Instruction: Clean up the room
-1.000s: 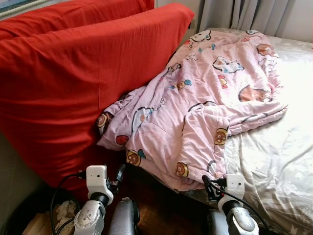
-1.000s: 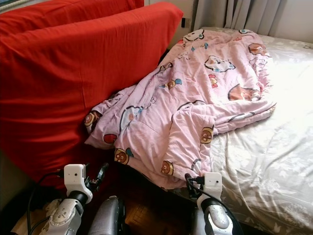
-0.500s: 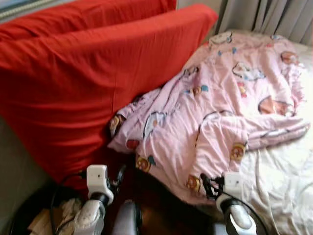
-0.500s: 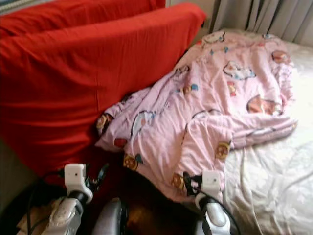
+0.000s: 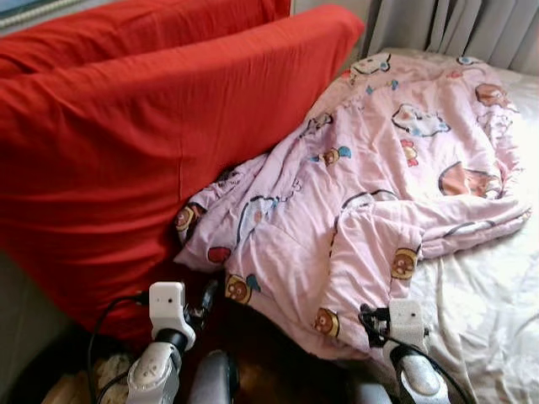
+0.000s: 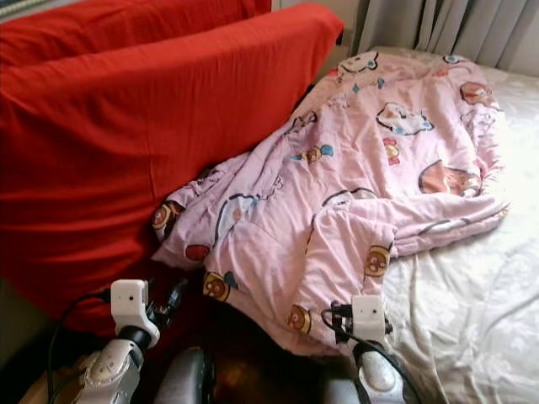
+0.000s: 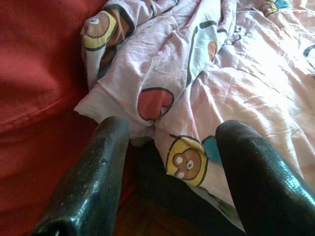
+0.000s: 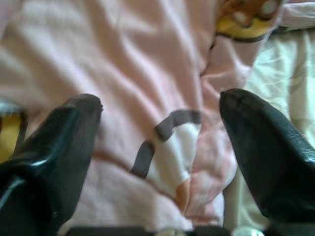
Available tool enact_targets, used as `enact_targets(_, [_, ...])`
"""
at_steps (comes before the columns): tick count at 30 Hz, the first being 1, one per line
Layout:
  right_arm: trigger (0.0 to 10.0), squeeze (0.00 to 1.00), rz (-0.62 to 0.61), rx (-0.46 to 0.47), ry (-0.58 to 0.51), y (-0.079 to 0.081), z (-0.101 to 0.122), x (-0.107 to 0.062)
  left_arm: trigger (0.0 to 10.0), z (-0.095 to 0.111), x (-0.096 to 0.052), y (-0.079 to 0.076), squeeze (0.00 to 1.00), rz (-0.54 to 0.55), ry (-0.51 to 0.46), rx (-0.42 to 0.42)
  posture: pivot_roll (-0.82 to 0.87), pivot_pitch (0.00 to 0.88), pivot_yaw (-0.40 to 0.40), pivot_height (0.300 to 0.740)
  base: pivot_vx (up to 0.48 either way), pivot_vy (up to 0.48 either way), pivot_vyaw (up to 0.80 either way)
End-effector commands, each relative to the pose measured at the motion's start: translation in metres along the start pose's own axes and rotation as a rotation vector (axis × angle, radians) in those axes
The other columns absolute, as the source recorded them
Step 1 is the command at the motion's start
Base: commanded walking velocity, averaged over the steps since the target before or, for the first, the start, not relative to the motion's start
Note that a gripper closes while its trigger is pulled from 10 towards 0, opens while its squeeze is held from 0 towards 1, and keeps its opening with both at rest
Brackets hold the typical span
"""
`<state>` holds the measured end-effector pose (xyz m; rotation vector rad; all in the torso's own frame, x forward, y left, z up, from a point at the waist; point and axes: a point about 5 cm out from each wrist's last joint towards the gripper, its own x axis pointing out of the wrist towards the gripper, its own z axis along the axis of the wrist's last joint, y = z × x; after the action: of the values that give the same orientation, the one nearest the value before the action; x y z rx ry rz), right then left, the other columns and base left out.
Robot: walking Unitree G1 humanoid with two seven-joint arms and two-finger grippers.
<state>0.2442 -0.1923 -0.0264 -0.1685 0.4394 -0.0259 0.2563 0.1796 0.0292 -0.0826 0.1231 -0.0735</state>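
A crumpled pink quilt (image 5: 379,177) with cartoon prints lies across the bed and spills over its near edge toward the floor. My left gripper (image 7: 170,132) is open, low at the bottom left, just short of the quilt's hanging corner (image 7: 147,101). My right gripper (image 8: 160,118) is open too, close against the quilt's lower fold (image 8: 147,64), with the pink cloth right in front of its fingers (image 8: 261,142). Both arms show at the picture's bottom, the left wrist (image 5: 166,305) and the right wrist (image 5: 404,324).
A large red cushion (image 5: 143,143) leans against the bed's left side, a second one behind it. The pale patterned bed sheet (image 5: 497,286) lies bare at right. Grey curtains (image 5: 472,25) hang at the back. Dark wood floor (image 5: 278,370) lies between the arms, and crumpled paper (image 5: 105,370) beside the left arm.
The camera has shifted slightly, so the whole scene slid in the picture. The right arm has come nearer to the quilt's hanging edge. Both grippers stay open.
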Motion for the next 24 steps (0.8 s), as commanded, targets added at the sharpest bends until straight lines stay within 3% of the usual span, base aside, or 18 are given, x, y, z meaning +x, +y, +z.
enact_targets(1, [10.0, 1.00, 0.029, -0.118, 0.051, -0.002, -0.011, -0.004, 10.0, -0.004, -0.004, 0.003, 0.00, 0.011, 0.022, -0.002, 0.06, 0.113, 0.035, 0.603, 0.000, 0.000, 0.00])
enact_targets(9, [10.0, 1.00, 0.021, -0.293, 0.109, -0.026, -0.020, -0.008, 10.0, -0.004, -0.004, 0.004, 0.00, 0.010, 0.025, 0.000, 0.05, 0.110, 0.036, 0.603, 0.000, 0.000, 0.00])
enact_targets(13, [10.0, 1.00, 0.087, -0.277, 0.096, -0.026, -0.021, -0.011, 10.0, -0.004, -0.003, 0.002, 0.00, 0.006, 0.025, 0.001, 0.05, 0.109, 0.038, 0.603, 0.000, 0.000, 0.00])
enact_targets(17, [10.0, 1.00, 0.211, -0.241, 0.132, -0.012, -0.029, -0.016, 10.0, -0.005, -0.002, 0.002, 0.00, 0.003, 0.029, 0.004, 0.05, 0.109, 0.039, 0.603, 0.000, 0.000, 0.00])
enact_targets(24, [10.0, 1.00, 0.222, -0.217, 0.137, -0.007, -0.028, -0.014, 10.0, -0.004, -0.002, 0.002, 0.00, 0.004, 0.029, 0.005, 0.05, 0.106, 0.040, 0.603, 0.000, 0.000, 0.00])
